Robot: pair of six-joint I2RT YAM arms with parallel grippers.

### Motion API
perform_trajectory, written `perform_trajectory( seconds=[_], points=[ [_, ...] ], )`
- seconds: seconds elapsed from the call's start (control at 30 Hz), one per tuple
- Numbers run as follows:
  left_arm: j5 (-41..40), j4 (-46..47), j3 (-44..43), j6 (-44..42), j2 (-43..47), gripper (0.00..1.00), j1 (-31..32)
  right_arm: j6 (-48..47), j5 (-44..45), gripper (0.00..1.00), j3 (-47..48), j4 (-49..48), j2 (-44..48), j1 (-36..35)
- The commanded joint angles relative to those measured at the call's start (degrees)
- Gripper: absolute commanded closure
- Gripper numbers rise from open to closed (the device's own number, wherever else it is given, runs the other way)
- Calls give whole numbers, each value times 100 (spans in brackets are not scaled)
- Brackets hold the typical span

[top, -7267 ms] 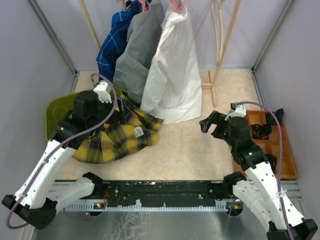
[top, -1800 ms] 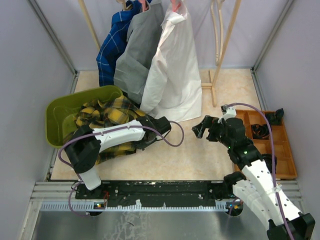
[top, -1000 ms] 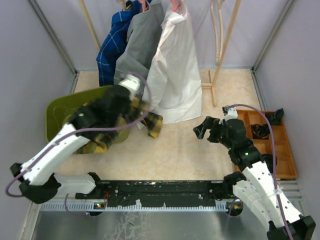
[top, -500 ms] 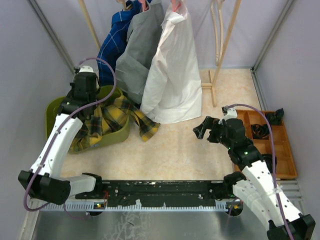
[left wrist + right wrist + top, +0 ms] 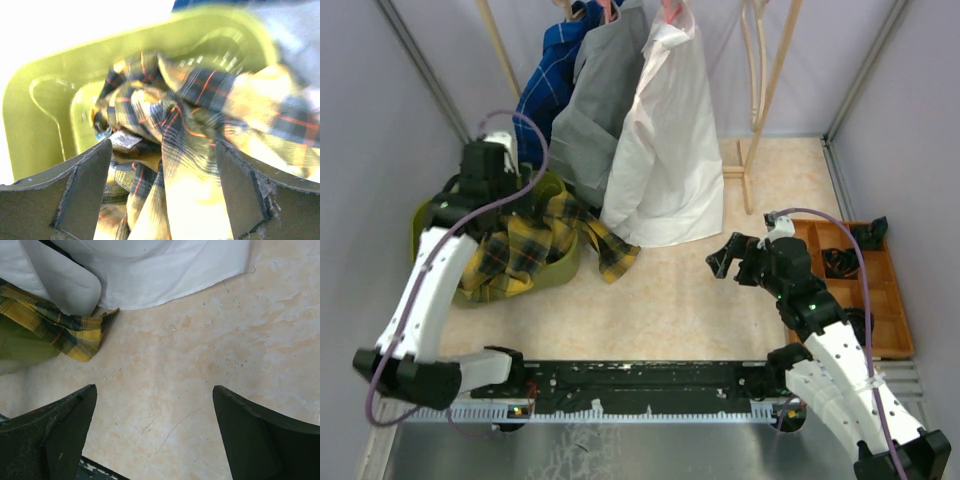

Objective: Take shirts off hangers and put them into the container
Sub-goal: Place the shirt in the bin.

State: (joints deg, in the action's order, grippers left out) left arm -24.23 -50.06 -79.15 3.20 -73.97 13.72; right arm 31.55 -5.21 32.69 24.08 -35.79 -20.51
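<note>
At the left of the top view, the yellow-and-black plaid cloth shirt (image 5: 520,250) lies heaped in the olive-green plastic basin (image 5: 424,216), one tail spilling over its rim. The left gripper (image 5: 164,150) is spread wide just above it. Further right the right gripper (image 5: 154,389) gapes over the beige tabletop (image 5: 690,290).

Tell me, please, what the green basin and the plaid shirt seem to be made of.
The basin looks like moulded plastic: a smooth, slightly glossy wall, rounded corners and a raised ridge pressed into it. The shirt looks like soft woven cloth, matte, probably cotton or similar: it crumples into folds and drapes over the rim.
</note>
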Motion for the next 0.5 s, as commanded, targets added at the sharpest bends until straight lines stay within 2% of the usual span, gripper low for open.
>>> perform_trajectory(
  seconds=[0.0, 0.07, 0.2, 0.23, 0.37, 0.47],
  points=[
    [1072, 300, -605, 146, 995, 10, -10, 19, 40, 1, 97, -281, 39, -32],
    [1883, 484, -537, 124, 1259, 10, 3, 49, -1, 1, 73, -371, 9, -32],
    [4757, 1470, 169, -310, 1644, 15, 179, 63, -54, 1, 107, -457, -142, -32],
    [4941, 1579, 300, -389, 1667, 15, 372, 65, -70, 1, 128, -459, -179, -33],
    [4041, 1459, 521, -927, 1423, 13, 2075, 58, -75, 1, 190, -377, -220, -31],
    [3373, 1288, 653, -1315, 948, 10, 3009, 67, -61, 1, 145, -361, -163, -32]
  ],
)
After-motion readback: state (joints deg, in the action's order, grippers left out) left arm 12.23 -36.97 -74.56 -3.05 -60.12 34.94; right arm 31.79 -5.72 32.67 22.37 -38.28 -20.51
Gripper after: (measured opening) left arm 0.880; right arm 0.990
